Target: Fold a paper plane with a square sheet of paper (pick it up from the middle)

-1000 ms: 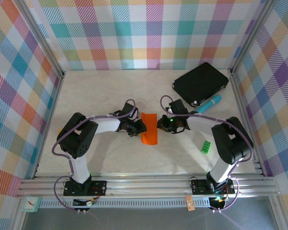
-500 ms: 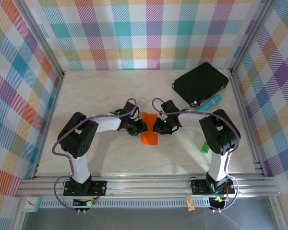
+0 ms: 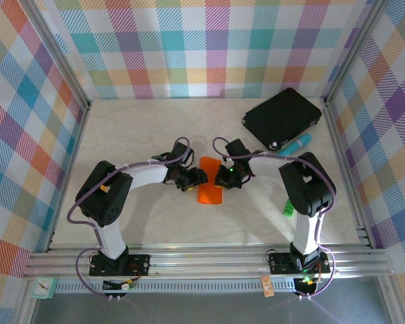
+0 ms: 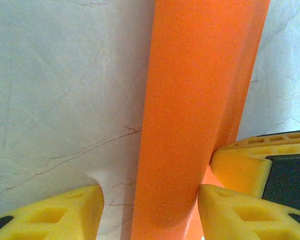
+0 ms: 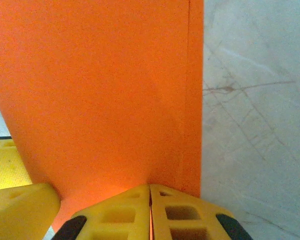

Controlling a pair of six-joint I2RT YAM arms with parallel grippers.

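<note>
I'm pinching the orange paper in the middle of the tabletop with the right claw, closed tight on its edge. The left claw is standing apart, straddling it. I'm thinking: keep edges aligned, right pinch firm, press the crease slowly.

pale table: orange paper at centre; black pad, teal tube, green block at right.

The folded sheet lies on the table between the two grippers, left gripper at its left edge, right gripper at its right. Beyond the right gripper, to its right, sits a pad, a tube just before it; a block lies nearer.
</note>
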